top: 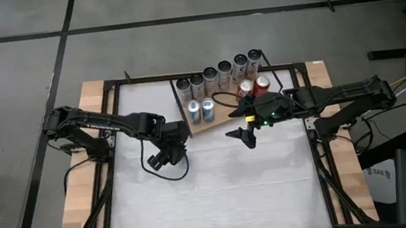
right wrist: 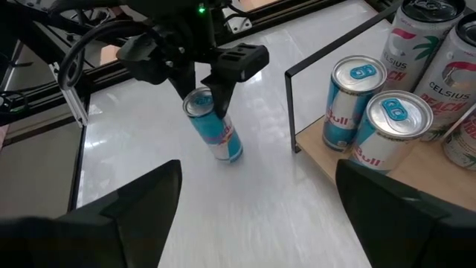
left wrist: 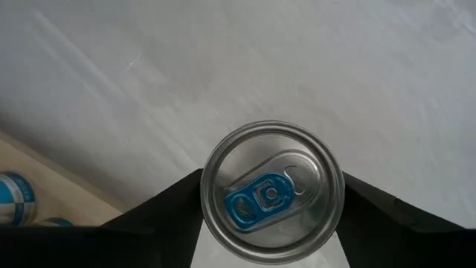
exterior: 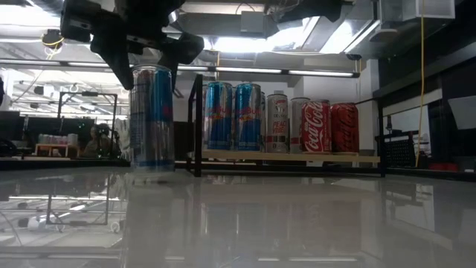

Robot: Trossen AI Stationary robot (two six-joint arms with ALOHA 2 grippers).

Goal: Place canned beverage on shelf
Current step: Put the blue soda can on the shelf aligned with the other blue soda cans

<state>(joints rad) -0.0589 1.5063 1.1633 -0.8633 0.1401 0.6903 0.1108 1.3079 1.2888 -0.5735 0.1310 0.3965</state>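
Can stood upright on counter, beside shelf, not yet shelved. Left tool straddled its top; grip seemingly loosened, not confirmed. Right tool spread, unloaded.

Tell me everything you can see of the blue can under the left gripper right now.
The blue can is a tall slim blue-and-silver beverage can with a shiny metal top and blue pull tab, unopened. It stands upright on the white tabletop, off the shelf, beside its black wire frame. The left gripper sits over its top, one finger on each side of the rim; whether they grip is unclear.
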